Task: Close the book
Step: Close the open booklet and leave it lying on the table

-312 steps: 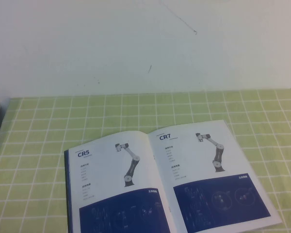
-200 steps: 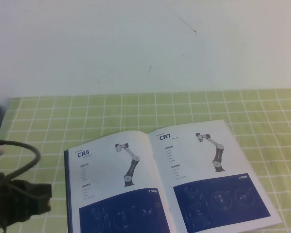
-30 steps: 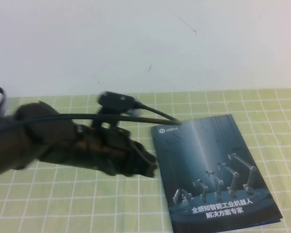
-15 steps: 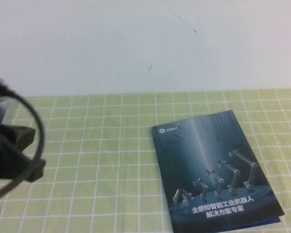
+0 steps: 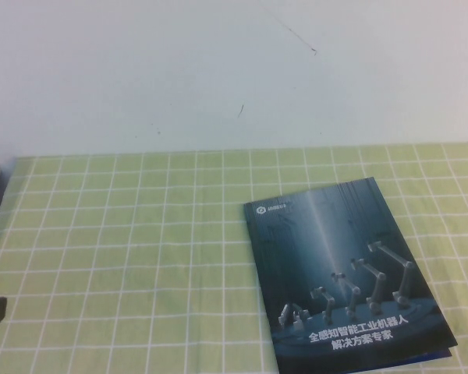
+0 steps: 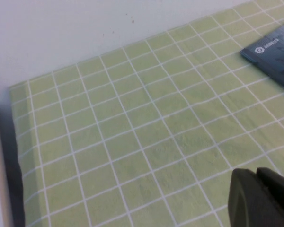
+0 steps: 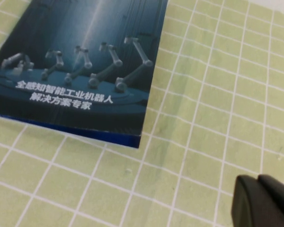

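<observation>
Left page flipped over since earlier frames: book was open on two white pages, now shut with dark cover up; left arm that was over the bench half a second ago is pulled back, only a dark sliver at the high view's left edge

Book lies flat on the right half of the green checked bench, slightly skewed, near corner toward the robot's right

Left end effector hangs over bare cloth well apart from the book, fingers pressed together, holding nothing

Right end effector is above cloth just beyond the book's near right corner, not touching, fingers together too, empty

Task looks done, cover flat, no page lifted

Handling, judged: thin softcover, light, floppy, glossy cover likely slippery. Best hold is the free edge on the right side, away from the spine; pinching one sheet would bend it, and a push may slide the whole book on the cloth
</observation>
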Robot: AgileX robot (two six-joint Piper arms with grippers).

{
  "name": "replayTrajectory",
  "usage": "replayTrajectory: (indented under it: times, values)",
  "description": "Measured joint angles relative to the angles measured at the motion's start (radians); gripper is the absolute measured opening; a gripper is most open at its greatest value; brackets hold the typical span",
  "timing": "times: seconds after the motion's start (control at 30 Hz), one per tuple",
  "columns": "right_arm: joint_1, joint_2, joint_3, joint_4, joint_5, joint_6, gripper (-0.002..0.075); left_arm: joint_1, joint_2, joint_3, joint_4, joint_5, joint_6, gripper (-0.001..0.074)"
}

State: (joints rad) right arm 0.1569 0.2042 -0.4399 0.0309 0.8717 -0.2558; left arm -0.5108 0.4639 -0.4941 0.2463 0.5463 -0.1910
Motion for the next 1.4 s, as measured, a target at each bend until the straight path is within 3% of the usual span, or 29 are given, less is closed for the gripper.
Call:
replayTrajectory:
  times: [0.7,1.1,1.23,1.4]
  values:
    - [0.0,-0.006,0.002,0.028,-0.022,0.0,-0.0003,0.005,-0.044,0.03,-0.091,0.006,0.0,-0.0004]
    - [0.0,-0.006,0.002,0.031,-0.022,0.0,-0.0003,0.242,-0.445,0.338,-0.148,-0.063,-0.002,-0.0004]
    - [0.0,-0.006,0.002,0.031,-0.022,0.0,-0.0003,0.312,-0.473,0.491,-0.198,-0.16,-0.018,-0.0004]
    - [0.0,-0.006,0.002,0.031,-0.022,0.0,-0.0003,0.333,-0.475,0.501,-0.268,-0.153,-0.033,-0.0004]
